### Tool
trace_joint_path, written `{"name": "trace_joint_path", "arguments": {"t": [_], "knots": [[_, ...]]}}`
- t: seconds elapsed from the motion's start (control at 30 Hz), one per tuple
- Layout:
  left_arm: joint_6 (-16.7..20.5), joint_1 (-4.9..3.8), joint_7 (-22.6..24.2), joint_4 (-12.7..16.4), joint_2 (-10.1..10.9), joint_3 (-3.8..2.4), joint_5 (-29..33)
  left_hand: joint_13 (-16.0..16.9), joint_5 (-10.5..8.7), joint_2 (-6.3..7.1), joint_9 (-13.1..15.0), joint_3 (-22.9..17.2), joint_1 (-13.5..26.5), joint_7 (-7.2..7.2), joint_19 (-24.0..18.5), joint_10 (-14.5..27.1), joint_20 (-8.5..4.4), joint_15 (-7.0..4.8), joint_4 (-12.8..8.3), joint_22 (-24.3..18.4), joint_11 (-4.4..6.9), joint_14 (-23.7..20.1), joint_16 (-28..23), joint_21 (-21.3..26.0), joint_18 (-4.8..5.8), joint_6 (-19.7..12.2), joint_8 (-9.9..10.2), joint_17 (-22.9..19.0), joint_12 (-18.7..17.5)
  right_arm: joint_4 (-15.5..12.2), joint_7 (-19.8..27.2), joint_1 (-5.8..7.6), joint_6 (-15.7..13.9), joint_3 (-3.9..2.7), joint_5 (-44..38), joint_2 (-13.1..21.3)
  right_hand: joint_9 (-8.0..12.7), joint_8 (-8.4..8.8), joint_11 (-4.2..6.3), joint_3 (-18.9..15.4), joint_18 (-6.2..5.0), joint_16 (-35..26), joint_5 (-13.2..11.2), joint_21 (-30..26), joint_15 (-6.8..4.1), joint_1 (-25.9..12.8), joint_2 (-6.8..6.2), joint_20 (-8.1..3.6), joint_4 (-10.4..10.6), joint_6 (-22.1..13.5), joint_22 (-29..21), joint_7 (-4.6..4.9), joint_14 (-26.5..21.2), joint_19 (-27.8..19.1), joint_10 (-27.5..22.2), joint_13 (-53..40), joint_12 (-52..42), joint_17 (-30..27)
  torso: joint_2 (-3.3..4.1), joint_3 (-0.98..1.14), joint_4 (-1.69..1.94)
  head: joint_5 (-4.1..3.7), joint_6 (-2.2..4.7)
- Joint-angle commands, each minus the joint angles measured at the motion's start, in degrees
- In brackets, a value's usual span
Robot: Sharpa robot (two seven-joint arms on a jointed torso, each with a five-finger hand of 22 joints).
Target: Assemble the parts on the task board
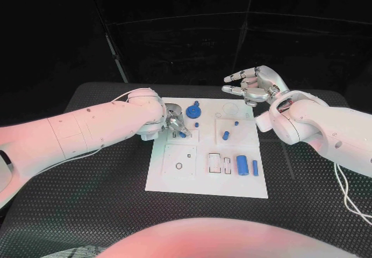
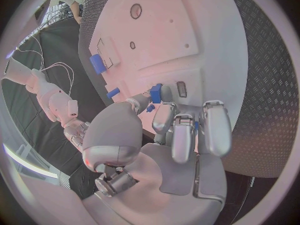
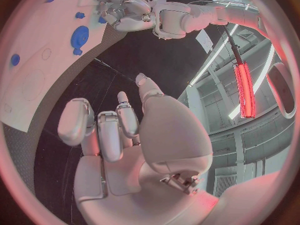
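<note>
I keep the left hand (image 1: pixel 174 122) low on the white board's (image 1: pixel 203 183) left side, fingers (image 2: pixel 187 135) curled round a small blue peg (image 2: pixel 155 93) to seat it, while the right hand (image 1: pixel 254 85) hovers empty, fingers spread, past the far edge, clear of the bench (image 1: pixel 93 204).

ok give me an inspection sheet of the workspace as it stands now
surface: black table with a textured mat top.
job's things: white task board mid-table; blue round disc part at its far edge, blue cylinder near its right side, small blue pieces between.
clutter: nothing seen.
hands: left hand is on the board's far left part, fingers around a small blue part; right hand is raised beyond the far right corner, fingers apart, holding nothing.
cables: white cable hangs from the right arm.
surroundings: dark backdrop.
</note>
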State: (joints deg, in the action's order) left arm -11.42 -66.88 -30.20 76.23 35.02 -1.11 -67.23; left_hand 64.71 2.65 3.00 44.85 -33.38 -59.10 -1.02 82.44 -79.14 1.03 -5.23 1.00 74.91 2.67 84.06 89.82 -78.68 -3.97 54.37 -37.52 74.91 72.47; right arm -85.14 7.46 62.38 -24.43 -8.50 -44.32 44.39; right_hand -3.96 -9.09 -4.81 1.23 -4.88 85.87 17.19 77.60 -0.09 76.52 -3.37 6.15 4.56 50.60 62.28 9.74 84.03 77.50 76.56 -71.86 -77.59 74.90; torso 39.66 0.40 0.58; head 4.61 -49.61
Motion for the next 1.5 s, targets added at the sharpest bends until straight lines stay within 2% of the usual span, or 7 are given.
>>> {"name": "trace_joint_path", "arguments": {"t": [0.03,0.27,0.53,1.5], "knots": [[1.6,0.98,-1.5,0.2,0.3,0.58,-0.8,0.1,0.08,-1.60,0.1,-2.6,-1.3,0.24,0.4,0.0,-0.15,-0.46,-2.9,4.6,0.31,5.9,0.2,-0.2,0.76,0.0,-0.4,15.1,0.2,-0.2,0.4,0.10,0.2,-0.04,-0.1,0.0,0.0,-0.26,0.24,-0.3,-0.41,-0.2,-0.1,-0.3,0.17,-0.4,0.36,-0.04,0.1,-0.1,0.0,-0.19,3.8,-0.2,0.0,0.0,-0.2,5.1,-0.04,0.01,0.00,0.03,-0.01],[4.6,1.74,-1.3,1.5,1.2,0.58,-1.0,0.2,0.08,-2.04,0.2,-2.5,-1.7,0.24,0.6,-0.1,-0.21,-0.50,-3.1,4.9,0.33,5.9,0.2,-0.5,0.83,0.0,-0.5,15.1,0.3,0.0,0.5,0.09,0.2,-0.04,-0.1,0.0,0.0,-0.26,0.24,-0.3,-0.41,-0.2,-0.1,-0.3,0.17,-0.4,0.36,-0.04,0.1,-0.1,0.0,-0.19,3.8,-0.2,0.0,0.0,-0.2,5.1,-0.06,0.01,0.00,0.08,0.02],[5.9,2.21,-1.3,2.8,1.8,0.58,-2.3,0.2,0.08,-2.18,0.2,-2.5,-1.8,0.25,0.7,-0.1,-0.23,-0.52,-3.1,5.0,0.34,5.9,0.2,-0.6,0.87,0.0,-0.5,15.1,0.3,0.1,0.5,0.08,0.3,-0.04,-0.1,-0.1,0.0,-0.30,0.24,-0.3,-0.41,-0.2,-0.1,-0.4,0.16,-0.5,0.37,-0.05,0.1,-0.1,-0.1,-0.19,3.8,-0.2,0.0,0.0,-0.2,5.1,-0.05,0.00,-0.01,0.17,0.10],[6.2,2.63,-1.5,4.0,2.1,0.58,-9.6,0.4,0.08,-2.40,0.4,-2.4,-2.2,0.31,0.9,-0.3,-0.30,-0.56,-3.5,5.3,0.40,5.9,0.2,-0.9,0.96,0.0,-0.8,15.1,0.5,0.2,0.5,0.07,0.6,-0.03,-0.1,-0.2,0.0,-0.30,0.24,-0.3,-0.41,-0.2,-0.1,-0.4,0.16,-0.5,0.37,-0.05,0.1,-0.1,-0.1,-0.19,3.8,-0.2,0.0,0.0,-0.2,5.1,0.01,0.01,-0.04,0.20,-0.04]]}}
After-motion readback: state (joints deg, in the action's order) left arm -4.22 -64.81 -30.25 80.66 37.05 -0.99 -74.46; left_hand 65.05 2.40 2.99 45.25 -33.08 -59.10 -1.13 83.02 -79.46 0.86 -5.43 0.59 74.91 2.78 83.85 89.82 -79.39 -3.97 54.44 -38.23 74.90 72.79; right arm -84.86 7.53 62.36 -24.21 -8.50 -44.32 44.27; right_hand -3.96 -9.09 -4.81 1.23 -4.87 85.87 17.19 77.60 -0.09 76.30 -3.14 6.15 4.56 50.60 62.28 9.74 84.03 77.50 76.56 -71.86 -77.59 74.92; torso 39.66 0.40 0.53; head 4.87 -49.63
